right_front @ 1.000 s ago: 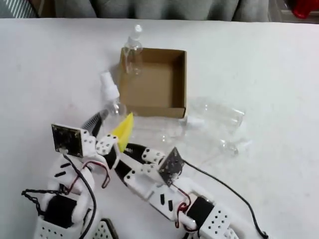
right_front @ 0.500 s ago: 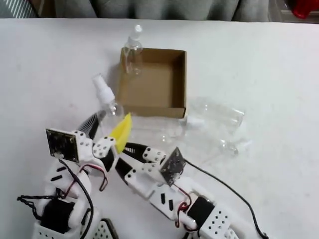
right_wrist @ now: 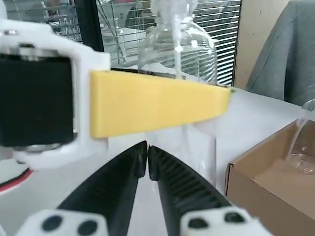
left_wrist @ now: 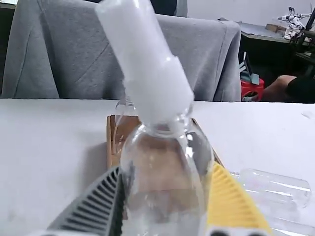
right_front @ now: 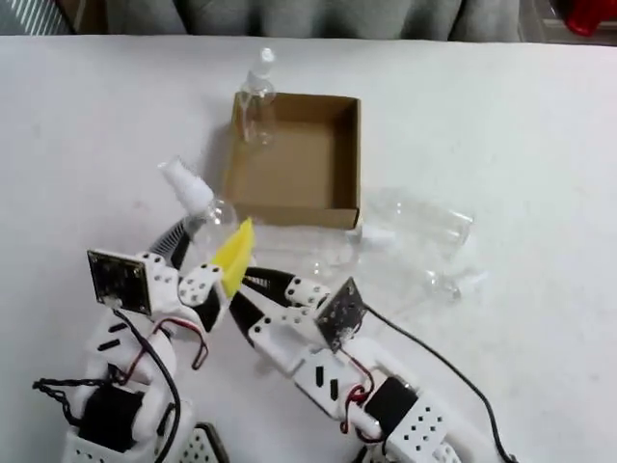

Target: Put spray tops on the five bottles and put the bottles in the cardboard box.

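Note:
A clear bottle (right_front: 214, 214) with a white spray top (right_front: 181, 180) is tilted to the left, and my left gripper (right_front: 220, 226) is shut on its body between a grey finger (left_wrist: 93, 209) and a yellow finger (left_wrist: 234, 204). The spray top (left_wrist: 145, 61) sits askew on the bottle's neck (left_wrist: 162, 129). Just under the yellow finger (right_wrist: 157, 109), my right gripper (right_wrist: 147, 147) is shut with nothing in it, its black fingers (right_front: 253, 285) close beside the left gripper. The cardboard box (right_front: 333, 207) lies behind, with a capped bottle (right_front: 258, 101) at its far left corner.
Several clear bottles lie on the table right of the box: one (right_front: 429, 220) near its front right corner, another (right_front: 453, 283) nearer me, and one (right_front: 323, 253) in front of the box. A loose white spray top (right_front: 374, 234) lies among them.
The bottle held in my left gripper has tipped and shifted to the left, its spray top now lower and farther from the box. The right arm has edged slightly toward the box.

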`<state>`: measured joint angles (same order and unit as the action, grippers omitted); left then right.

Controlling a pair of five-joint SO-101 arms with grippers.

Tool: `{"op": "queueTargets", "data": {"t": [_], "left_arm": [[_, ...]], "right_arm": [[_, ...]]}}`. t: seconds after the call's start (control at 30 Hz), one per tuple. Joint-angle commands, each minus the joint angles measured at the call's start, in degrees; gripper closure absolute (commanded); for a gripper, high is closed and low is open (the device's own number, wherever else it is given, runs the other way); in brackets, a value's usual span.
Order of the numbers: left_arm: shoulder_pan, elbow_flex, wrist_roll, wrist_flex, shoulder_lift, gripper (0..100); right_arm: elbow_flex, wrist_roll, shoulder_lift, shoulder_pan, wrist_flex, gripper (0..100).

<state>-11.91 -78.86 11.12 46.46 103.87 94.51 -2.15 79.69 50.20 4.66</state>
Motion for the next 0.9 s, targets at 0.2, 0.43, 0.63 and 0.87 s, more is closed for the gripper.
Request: {"op": "queueTargets", "data": {"t": [0.2, 0.43, 0.63, 0.87], "left_arm": [[-0.48, 3.52, -0.70, -0.26, 1.19, 98], [-0.48, 2.81, -0.70, -1.58, 1.10, 98], [-0.92, 2.02, -0.70, -2.37, 1.10, 98], [-0.92, 4.92, -0.70, 0.88, 1.10, 98]], "right_arm": [[-1.85, 0.44, 0.04, 5.41, -4.70, 98.3], [-1.76, 0.44, -0.04, 10.15, -5.76, 98.3], [-1.76, 0.44, -0.48, 6.46, -5.32, 98.3], [-2.02, 0.44, -0.57, 3.12, -5.32, 98.3]]}}
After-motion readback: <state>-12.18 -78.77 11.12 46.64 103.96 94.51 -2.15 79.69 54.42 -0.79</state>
